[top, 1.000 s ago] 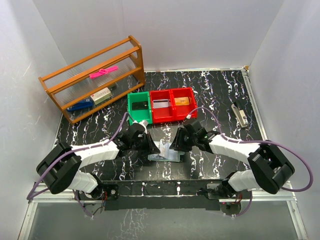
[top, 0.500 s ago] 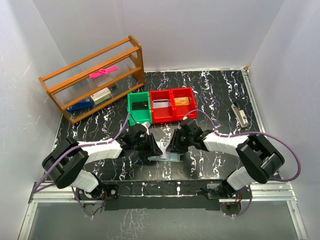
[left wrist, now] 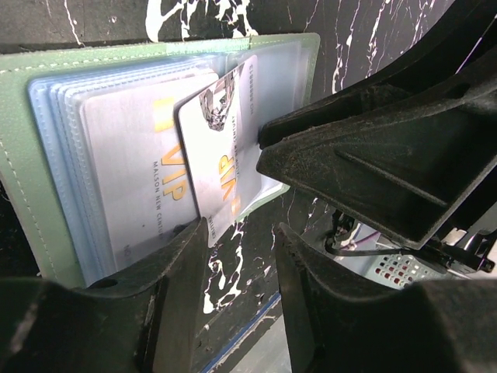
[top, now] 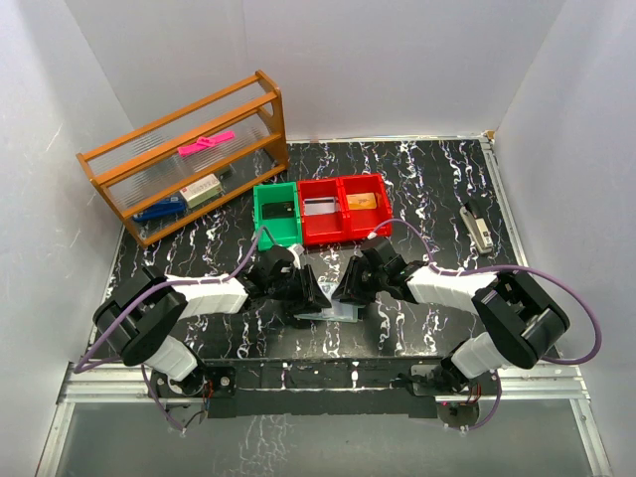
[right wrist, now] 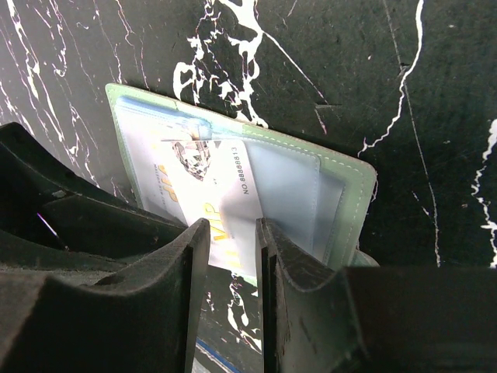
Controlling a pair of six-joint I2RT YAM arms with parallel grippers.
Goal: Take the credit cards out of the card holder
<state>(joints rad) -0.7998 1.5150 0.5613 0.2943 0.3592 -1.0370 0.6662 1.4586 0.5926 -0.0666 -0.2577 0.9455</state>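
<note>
the card holder [left wrist: 31, 155] lies open on the surface [top: 437, 189] near 6 o'clock, with both arms over it. one vip credit card [left wrist: 221, 148] sticks half out of its sleeve. the left tool [left wrist: 238, 229] is partly open at the card's lower edge, holding nothing. the right tool [right wrist: 233, 225] shows a narrow slit with the card running in; whether it pinches i cannot tell. next, i judge: draw the card clear with the holder pinned. the green bin [top: 275, 212] and red bins [top: 343, 207] sit apart at 12 o'clock; the tools crowd each other.
</note>
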